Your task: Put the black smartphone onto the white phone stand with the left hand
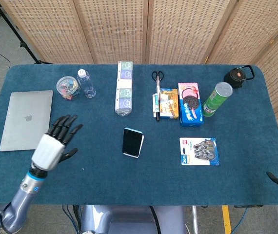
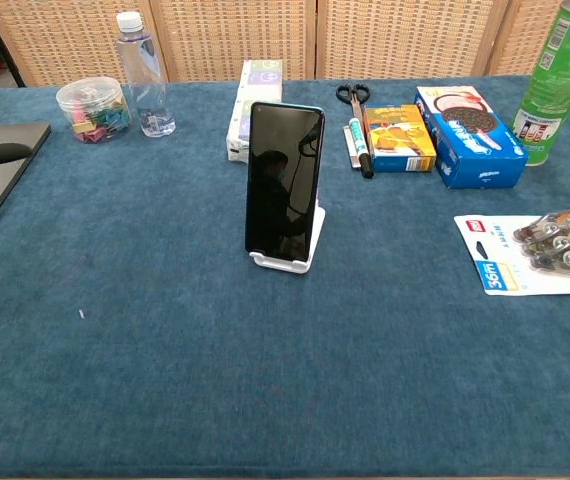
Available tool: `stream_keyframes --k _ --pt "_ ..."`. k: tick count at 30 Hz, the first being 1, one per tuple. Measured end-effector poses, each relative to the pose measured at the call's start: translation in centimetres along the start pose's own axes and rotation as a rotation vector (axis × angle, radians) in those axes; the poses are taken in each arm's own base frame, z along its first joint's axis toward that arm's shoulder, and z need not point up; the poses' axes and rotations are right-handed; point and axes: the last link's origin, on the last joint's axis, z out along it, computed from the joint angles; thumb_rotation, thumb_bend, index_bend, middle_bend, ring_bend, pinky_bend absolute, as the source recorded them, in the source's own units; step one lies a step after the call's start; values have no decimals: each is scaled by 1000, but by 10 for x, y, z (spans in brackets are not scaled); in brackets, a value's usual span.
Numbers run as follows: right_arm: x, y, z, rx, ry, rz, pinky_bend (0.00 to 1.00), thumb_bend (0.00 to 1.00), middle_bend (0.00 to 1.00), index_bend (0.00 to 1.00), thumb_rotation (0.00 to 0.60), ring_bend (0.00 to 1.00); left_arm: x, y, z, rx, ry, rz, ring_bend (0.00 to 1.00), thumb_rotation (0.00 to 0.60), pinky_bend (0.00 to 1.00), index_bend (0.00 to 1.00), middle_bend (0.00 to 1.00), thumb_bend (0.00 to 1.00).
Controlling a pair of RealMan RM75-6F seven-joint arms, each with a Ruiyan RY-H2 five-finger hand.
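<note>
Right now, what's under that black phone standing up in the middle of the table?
A white stand props the phone upright; its lip shows beneath the screen's bottom edge and along the right side. The stand's back support is covered by the phone.

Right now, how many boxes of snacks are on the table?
2, side by side at the back: a yellow box beside the pen and scissors, and a blue cookie box between it and the green can.
</note>
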Motion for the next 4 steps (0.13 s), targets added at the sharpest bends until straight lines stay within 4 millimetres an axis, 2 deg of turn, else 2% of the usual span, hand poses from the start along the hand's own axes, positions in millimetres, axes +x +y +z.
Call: stream_keyframes --k 4 --pt "-3 -3 0 10 2 -11 0 0 0 0 600 0 22 -40 -46 263 -48 -149 0 600 17 74 0 0"
